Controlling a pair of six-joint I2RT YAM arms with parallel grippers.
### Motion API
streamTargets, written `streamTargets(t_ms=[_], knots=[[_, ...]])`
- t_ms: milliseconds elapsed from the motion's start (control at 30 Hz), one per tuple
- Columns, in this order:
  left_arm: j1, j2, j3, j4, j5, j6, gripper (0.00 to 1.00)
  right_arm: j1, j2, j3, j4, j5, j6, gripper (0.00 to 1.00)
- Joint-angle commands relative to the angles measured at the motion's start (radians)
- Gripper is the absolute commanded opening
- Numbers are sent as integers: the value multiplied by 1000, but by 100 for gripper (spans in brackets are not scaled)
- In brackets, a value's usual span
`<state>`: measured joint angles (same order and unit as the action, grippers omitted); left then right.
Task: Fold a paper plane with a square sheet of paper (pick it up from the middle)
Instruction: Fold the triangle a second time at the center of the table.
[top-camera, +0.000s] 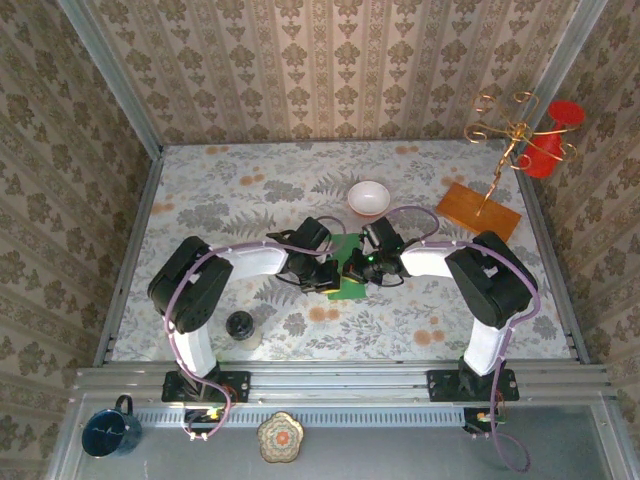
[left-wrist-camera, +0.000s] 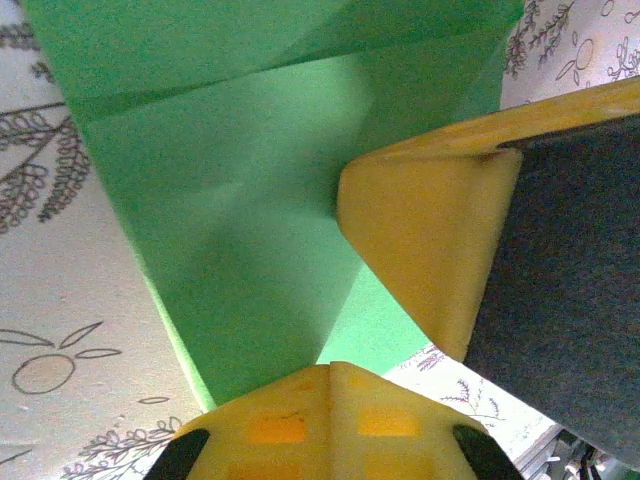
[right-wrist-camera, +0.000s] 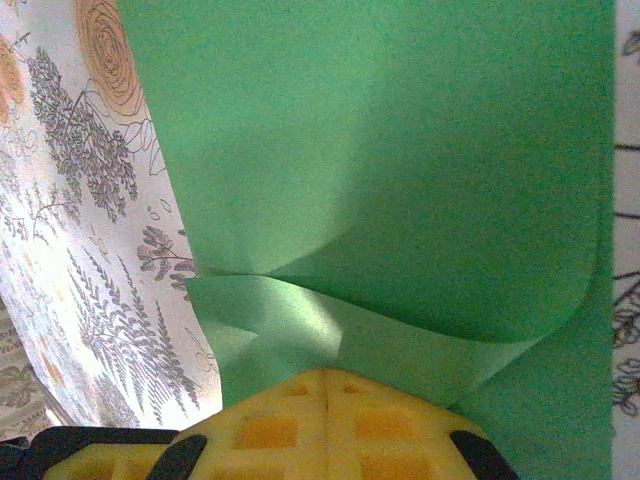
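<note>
Roughly at the middle of the floral table (top-camera: 210, 200) lies the square sheet of paper (top-camera: 348, 288), bright green and already partly folded, mostly hidden from above by the two wrists that meet over it. From the left wrist, its layers show a long crease across the top and a diagonal edge. It narrows to a corner that ends right at the tips of the left gripper (left-wrist-camera: 328, 375), whose jaws are almost closed. From the right wrist, a flap with a rounded corner curls over a lower layer, whose edge meets the tips of the right gripper (right-wrist-camera: 328, 378), jaws likewise almost closed. Whether paper is pinched between either pair or merely pressed under them I cannot tell. One of the right gripper's yellow fingers (left-wrist-camera: 430, 230) sits over the sheet, near the left tips. Beyond the paper stands a white bowl (top-camera: 369, 197). To its right an orange-brown wooden board (top-camera: 478, 210) carries a gold wire stand (top-camera: 515, 135), with a red object (top-camera: 550, 140) beside it. A black round object (top-camera: 240, 325) sits near the left arm's base.
</note>
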<state>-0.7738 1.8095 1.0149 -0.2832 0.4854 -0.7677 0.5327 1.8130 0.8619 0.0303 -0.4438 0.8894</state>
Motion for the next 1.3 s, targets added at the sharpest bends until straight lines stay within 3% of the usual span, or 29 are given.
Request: streamTargets(t_ms=[0, 733, 1067, 1267], knots=[[-6, 14, 13, -11, 0, 0, 0, 0, 78, -50, -107, 71, 6, 5], [-20, 6, -85, -60, -37, -8, 0, -7, 92, -43, -171, 103, -4, 5], [-27, -154, -219, -165, -71, 24, 0, -6, 110, -38, -206, 119, -3, 5], [-21, -249, -145, -124, -133, 31, 0, -6, 98, -40, -191, 106, 5, 5]])
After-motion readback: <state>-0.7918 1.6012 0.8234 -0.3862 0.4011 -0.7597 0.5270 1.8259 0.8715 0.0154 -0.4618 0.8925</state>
